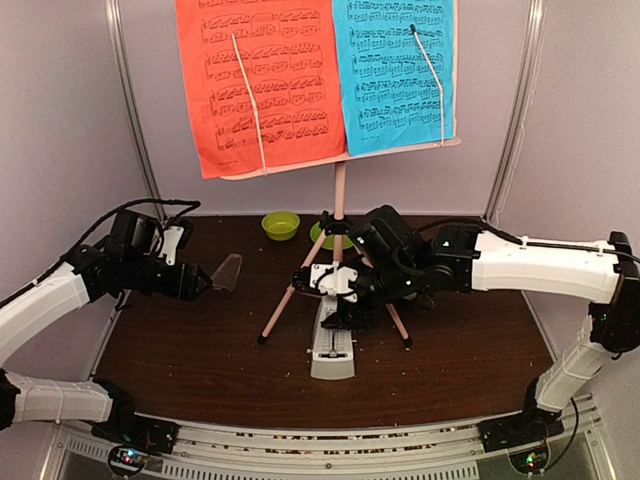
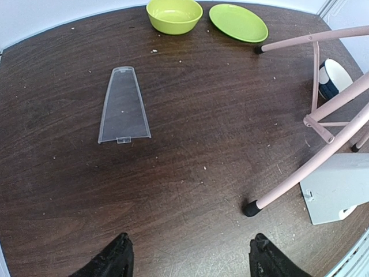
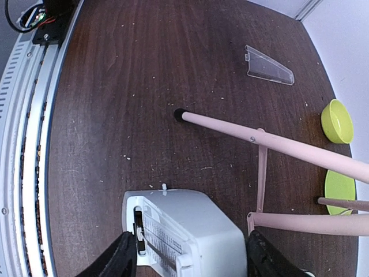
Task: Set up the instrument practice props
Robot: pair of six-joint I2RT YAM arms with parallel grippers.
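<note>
The pale pink music stand (image 1: 339, 190) is upright at mid-table, with a red sheet (image 1: 262, 80) and a blue sheet (image 1: 395, 70) on its desk. A white-grey metronome (image 1: 332, 350) rests on the table between the stand's front legs (image 3: 271, 144). My right gripper (image 3: 190, 254) is over its narrow end, open, with a finger on each side of the body (image 3: 190, 225). A clear tapered cover (image 2: 123, 105) lies flat to the left. My left gripper (image 2: 190, 257) hovers open over bare table near that cover, holding nothing.
At the back behind the stand are a green bowl (image 1: 280, 225) and a green plate (image 2: 238, 22). A white bowl with a dark base (image 2: 334, 78) sits behind the tripod legs. Frame posts and walls enclose the table.
</note>
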